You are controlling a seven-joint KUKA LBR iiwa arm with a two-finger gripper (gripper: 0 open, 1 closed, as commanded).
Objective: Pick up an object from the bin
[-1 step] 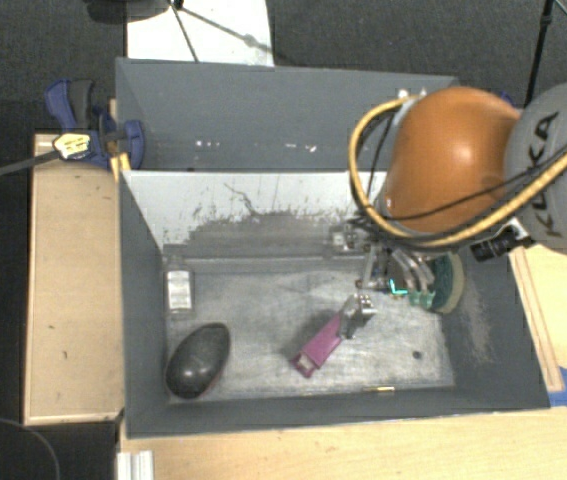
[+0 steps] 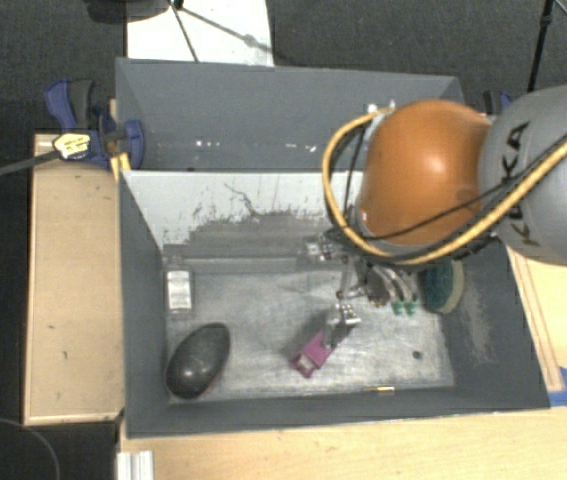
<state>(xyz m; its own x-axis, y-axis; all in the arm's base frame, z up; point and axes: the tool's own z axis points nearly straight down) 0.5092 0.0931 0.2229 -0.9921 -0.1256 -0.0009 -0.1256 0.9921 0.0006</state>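
My gripper [image 2: 346, 306] hangs below the orange wrist cover, low over the middle of the bin floor. Just under its tip and to its left lies a small purple block [image 2: 313, 352] with a grey piece slanting up toward the gripper; whether the two touch is unclear. A teal round thing [image 2: 443, 285] lies to the gripper's right, partly hidden by the arm, with small green bits [image 2: 403, 309] beside it.
A dark grey egg-shaped stone [image 2: 198, 360] rests in the front left corner. A small pale ribbed block [image 2: 179, 290] lies by the left wall. A thin yellowish sliver [image 2: 382, 389] lies at the front edge. The arm covers the bin's right rear.
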